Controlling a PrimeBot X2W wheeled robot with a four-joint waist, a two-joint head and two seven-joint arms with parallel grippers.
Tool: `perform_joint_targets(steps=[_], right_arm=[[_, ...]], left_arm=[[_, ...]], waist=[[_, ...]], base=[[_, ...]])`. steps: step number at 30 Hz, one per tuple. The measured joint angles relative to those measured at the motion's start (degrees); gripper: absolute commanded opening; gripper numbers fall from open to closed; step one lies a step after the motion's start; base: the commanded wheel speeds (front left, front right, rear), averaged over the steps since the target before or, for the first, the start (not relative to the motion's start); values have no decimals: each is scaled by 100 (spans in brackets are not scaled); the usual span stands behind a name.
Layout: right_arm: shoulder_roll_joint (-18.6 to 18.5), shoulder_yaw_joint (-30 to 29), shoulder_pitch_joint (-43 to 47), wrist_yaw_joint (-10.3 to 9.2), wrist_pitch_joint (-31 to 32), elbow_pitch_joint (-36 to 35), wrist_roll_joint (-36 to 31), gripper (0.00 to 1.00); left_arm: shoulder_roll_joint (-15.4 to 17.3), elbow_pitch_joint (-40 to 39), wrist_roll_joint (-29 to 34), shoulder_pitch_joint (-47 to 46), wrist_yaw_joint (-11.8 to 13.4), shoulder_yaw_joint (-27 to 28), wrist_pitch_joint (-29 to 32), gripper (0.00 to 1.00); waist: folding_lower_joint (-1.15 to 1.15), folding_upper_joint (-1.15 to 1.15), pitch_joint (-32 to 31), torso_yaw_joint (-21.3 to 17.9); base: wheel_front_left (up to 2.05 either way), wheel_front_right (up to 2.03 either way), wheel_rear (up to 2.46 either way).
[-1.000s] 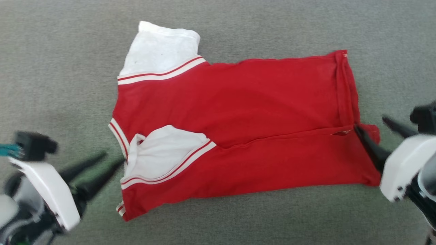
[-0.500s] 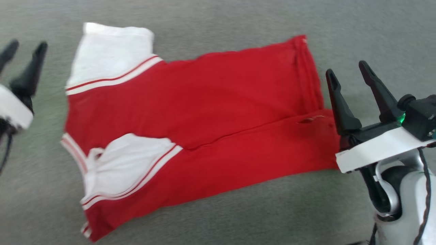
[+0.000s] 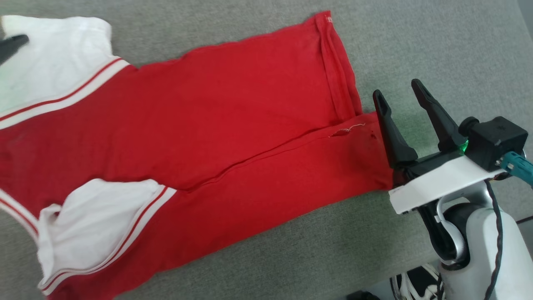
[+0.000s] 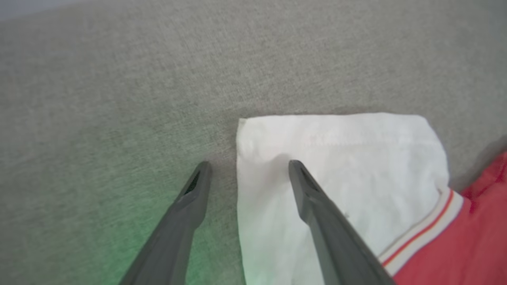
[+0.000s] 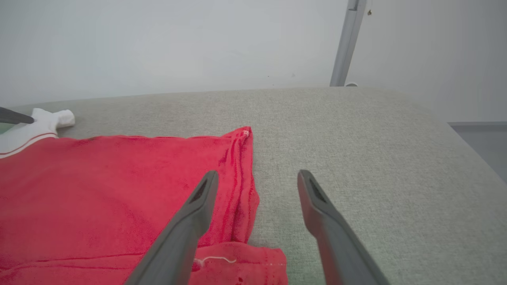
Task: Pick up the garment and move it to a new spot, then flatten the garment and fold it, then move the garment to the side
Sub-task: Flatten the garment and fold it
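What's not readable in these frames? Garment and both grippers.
- Head view: garment shoulder end cut off by left and bottom edges.
- Head view: its hem corner hidden behind the right gripper.
- Left wrist view: whether the left gripper touches the white sleeve, no depth cue.
- Head view: left gripper is a blurred tip at the left edge.

Ends right hand [image 3: 397, 88] in two long dark tapered fingers [image 3: 393, 129], matt, w/ a slot near each tip on inner side. Backs them w/ flat white plate [image 3: 441, 183]; mounts blk box [image 3: 493, 141] w/ teal plug [image 3: 516, 164] and green LED [image 3: 461, 146]. Wraps forearm [image 3: 474, 266] in glossy white shell, w/ silver-grey ring [image 3: 452, 233] at wrist and thin blk cable [image 3: 499, 233] down the side. Repeats same dark grey fingers on left hand [image 4: 248, 164].
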Motion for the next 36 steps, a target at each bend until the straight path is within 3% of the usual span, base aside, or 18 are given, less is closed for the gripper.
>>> perform_joint_targets(steps=[5, 6, 7, 8, 9, 15, 24, 33, 34, 35, 36], right_arm=[[-26, 105, -133, 0, 76, 75, 2, 100], [-55, 132, -170, 0, 124, 76, 2, 100], [-105, 153, -226, 0, 181, 85, 2, 100], [-163, 169, -298, 0, 244, 80, 2, 100], [-216, 194, -383, -1, 332, 82, 3, 100], [-626, 499, -1135, 0, 1225, 394, 248, 100], [-1148, 723, -2963, -1, 3277, 1856, 1299, 100], [-1255, 1143, -3778, -1, 3909, 2654, 1414, 100], [-1339, 1203, -3847, 0, 3928, 2716, 1415, 95], [-1372, 1236, -3850, 0, 3922, 2735, 1426, 38], [-1393, 1257, -3850, 0, 3856, 2751, 1452, 12]], left_arm=[[47, -291, -90, -233, -18, -133, 522, 100], [64, -347, -113, -258, -18, -165, 598, 82], [108, -455, -108, -288, -18, -208, 649, 48], [135, -533, -112, -297, -18, -232, 682, 37], [132, -548, -140, -297, -21, -233, 683, 0], [81, -673, -77, -317, -25, -356, 532, 0], [-286, -853, -107, -495, -25, -570, 276, 0], [-497, -1105, -122, -627, -25, -822, -146, 0], [-519, -1165, -146, -627, -25, -892, -243, 0], [-535, -1188, -157, -627, -25, -927, -314, 0], [-555, -1195, -166, -623, -25, -957, -398, 0]], waist=[[0, 0, 163, -121], [0, 0, 183, -128], [0, 0, 197, -129], [0, 0, 211, -121], [0, 0, 221, -101], [0, 0, 248, 9], [0, 0, 343, 414], [0, 0, 484, 793], [0, 0, 484, 837], [0, 0, 476, 860], [0, 0, 461, 878]], base=[[0, 0, 0], [0, 0, 0], [0, 0, 0], [0, 0, 0], [0, 0, 0], [0, 0, 0], [0, 0, 0], [0, 0, 0], [0, 0, 0], [0, 0, 0], [0, 0, 0]])
